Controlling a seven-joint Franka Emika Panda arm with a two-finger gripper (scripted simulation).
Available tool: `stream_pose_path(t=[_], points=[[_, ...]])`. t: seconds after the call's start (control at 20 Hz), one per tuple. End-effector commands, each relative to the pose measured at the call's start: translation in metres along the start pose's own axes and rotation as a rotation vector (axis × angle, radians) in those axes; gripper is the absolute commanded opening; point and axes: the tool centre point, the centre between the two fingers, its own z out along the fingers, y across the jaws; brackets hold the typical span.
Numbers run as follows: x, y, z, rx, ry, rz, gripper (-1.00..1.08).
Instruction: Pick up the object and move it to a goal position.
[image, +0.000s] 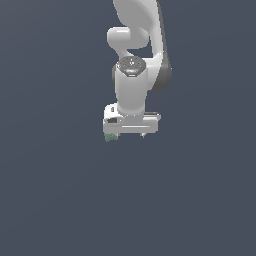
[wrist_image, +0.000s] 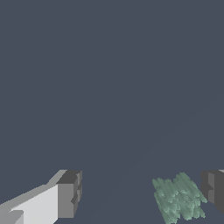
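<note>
The white gripper (image: 127, 135) hangs under the arm (image: 135, 60) over a plain dark grey floor (image: 50, 200), with its two fingers spread wide. In the wrist view the two dark finger pads (wrist_image: 70, 192) stand far apart with bare floor between them, and the green lump (wrist_image: 178, 197) shows in that gap, close beside one pad with no floor visible between them, so nothing is pinched. In the exterior view the same lump shows as a small speckled green block just below the gripper body, at the finger on the exterior view's left, well off the middle of the gap. Whether it rests on the floor or not cannot be read for sure, since the flat background gives no shadow or edge, but nothing has hold of it. My judgement is that the task is in its early part: the gripper is still above and to one side of the lump, the grasp is not made, and the lift and the carry to the goal are all left to do. No goal marker shows in either view, so where the lump must end up cannot be told from here
</note>
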Motion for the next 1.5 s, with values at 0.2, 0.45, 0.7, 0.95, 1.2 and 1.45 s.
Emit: stream_pose_path(t=[0.2, 0.45, 0.7, 0.95, 1.2, 1.45], points=[[0.001, 0.005, -0.005, 0.006, 0.004, 0.017, 1.0], [0.003, 0.016, -0.016, 0.018, 0.012, 0.047, 1.0], [0.003, 0.016, -0.015, 0.017, 0.012, 0.05, 1.0], [0.0, 0.019, -0.011, 0.018, 0.01, 0.095, 1.0], [-0.007, 0.024, -0.004, 0.019, 0.008, 0.178, 1.0], [-0.016, 0.031, 0.007, 0.019, 0.004, 0.301, 1.0]])
